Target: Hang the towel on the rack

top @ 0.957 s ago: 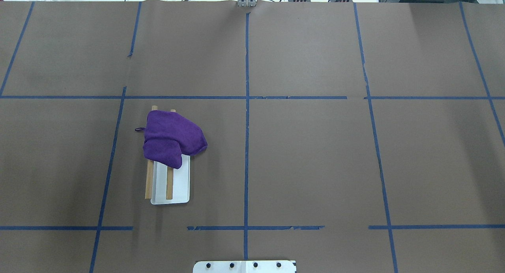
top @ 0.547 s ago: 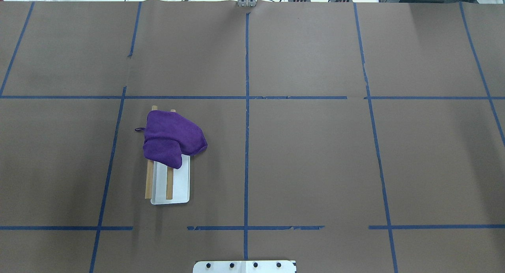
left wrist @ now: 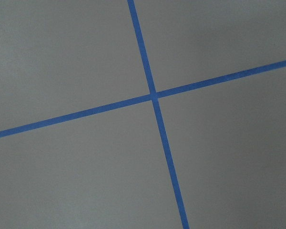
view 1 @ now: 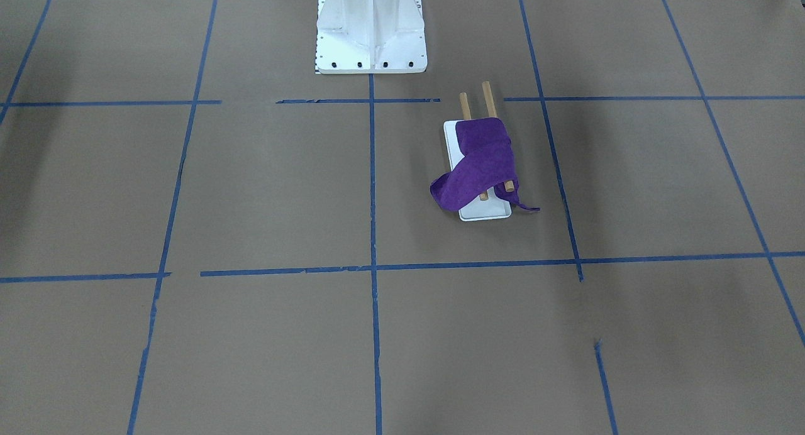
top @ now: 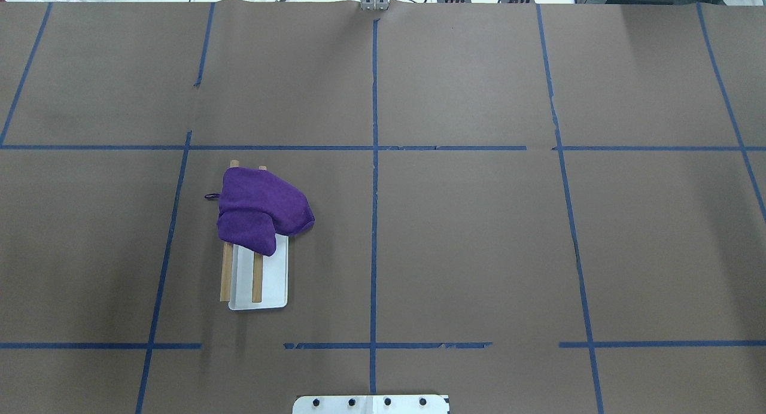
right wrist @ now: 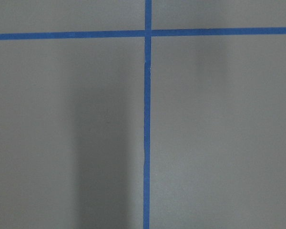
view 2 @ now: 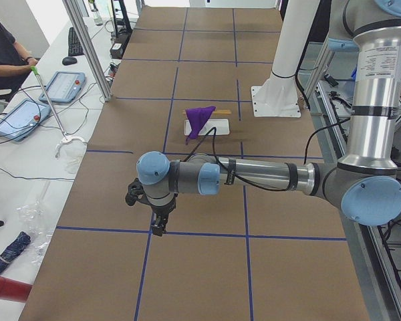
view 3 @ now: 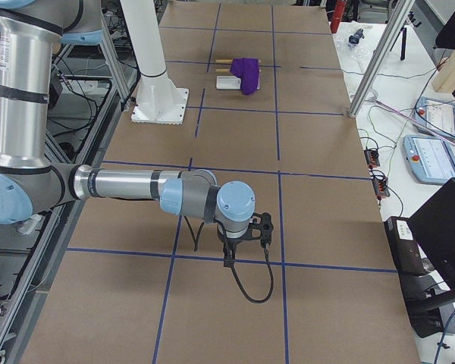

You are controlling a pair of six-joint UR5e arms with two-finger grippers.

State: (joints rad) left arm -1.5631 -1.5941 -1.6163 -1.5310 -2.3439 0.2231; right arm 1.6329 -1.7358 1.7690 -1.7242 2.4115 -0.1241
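A purple towel is draped across both wooden dowels of the rack, in the robot's left half of the desk, nearer the robot's edge than the far edge. It is bunched at the dowels' far end, with one fold sagging toward the desk's middle. The left gripper and right gripper are held high toward the desk's two ends, well apart from the rack. Both are wide open. The hanging appears done, so the cloth is best left unbrushed.
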